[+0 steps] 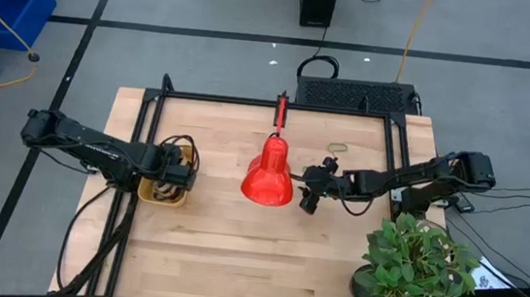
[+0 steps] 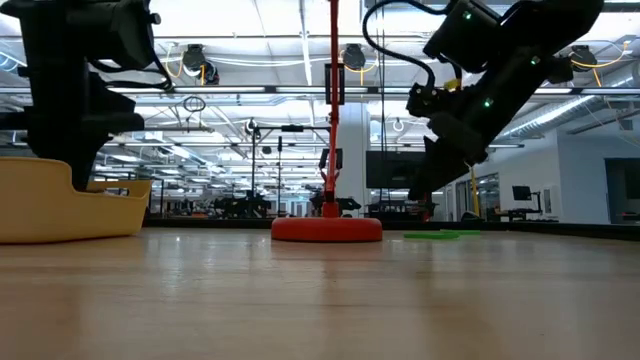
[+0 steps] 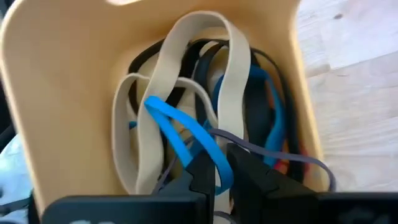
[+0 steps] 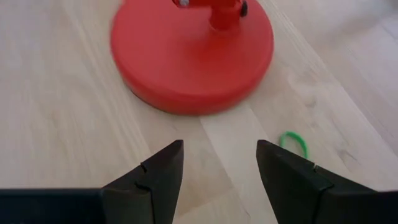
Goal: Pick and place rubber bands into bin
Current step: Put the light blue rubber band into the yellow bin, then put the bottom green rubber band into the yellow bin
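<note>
The yellow-orange bin (image 1: 147, 194) stands at the table's left and holds a tangle of rubber bands (image 3: 186, 112) in tan, black, blue, grey and orange. My left gripper (image 3: 224, 182) points down into it, its fingers a narrow gap apart, and a blue band (image 3: 180, 127) runs into that gap. My right gripper (image 4: 219, 168) hangs open above bare wood beside the red lamp's round base (image 4: 193, 50), touching nothing. One green rubber band (image 4: 293, 144) lies flat on the table just beyond its right finger. My left gripper comes from above into the bin. The blue band's near end (image 3: 219, 169) lies in the narrow gap between its fingertips, and the band's remaining length rests on the other bands. Whether the fingers touch it I cannot tell.
The red lamp (image 1: 268, 173) stands mid-table between the two arms, its pole (image 2: 332, 110) rising upright. A potted plant (image 1: 416, 270) fills the near right corner. A black frame (image 1: 269, 103) borders the work area. A large blue crate (image 1: 10, 7) sits on the floor, off the table.
</note>
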Action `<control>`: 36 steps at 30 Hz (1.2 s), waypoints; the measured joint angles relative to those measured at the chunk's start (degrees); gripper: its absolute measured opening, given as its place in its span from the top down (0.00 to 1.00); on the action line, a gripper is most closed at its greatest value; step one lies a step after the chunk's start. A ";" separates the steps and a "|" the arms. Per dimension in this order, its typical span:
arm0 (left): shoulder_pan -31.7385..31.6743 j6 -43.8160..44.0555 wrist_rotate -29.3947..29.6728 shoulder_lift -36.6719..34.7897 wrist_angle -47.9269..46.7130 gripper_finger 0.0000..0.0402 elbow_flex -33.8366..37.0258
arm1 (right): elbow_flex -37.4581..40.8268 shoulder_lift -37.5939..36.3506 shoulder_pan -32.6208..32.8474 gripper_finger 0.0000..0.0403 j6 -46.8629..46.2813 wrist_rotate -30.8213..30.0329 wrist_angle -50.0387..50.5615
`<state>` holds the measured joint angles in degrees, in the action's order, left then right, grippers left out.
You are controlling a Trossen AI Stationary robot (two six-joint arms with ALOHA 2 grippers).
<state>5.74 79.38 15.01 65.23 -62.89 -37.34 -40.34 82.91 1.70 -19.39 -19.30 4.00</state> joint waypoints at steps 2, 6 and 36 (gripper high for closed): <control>0.00 -0.14 0.02 0.00 0.04 0.88 0.00 | 0.00 0.00 -0.53 0.51 0.33 -0.01 1.70; -0.04 0.09 -0.14 0.00 -0.02 0.88 0.00 | 0.00 0.00 -1.76 0.51 0.57 -0.03 4.76; -0.05 0.58 0.13 0.00 0.14 0.44 0.00 | 0.00 0.00 -14.95 0.58 9.50 15.28 8.66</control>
<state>5.69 79.96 15.14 65.23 -62.74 -37.34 -40.34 82.91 -13.24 -9.89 -4.03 12.65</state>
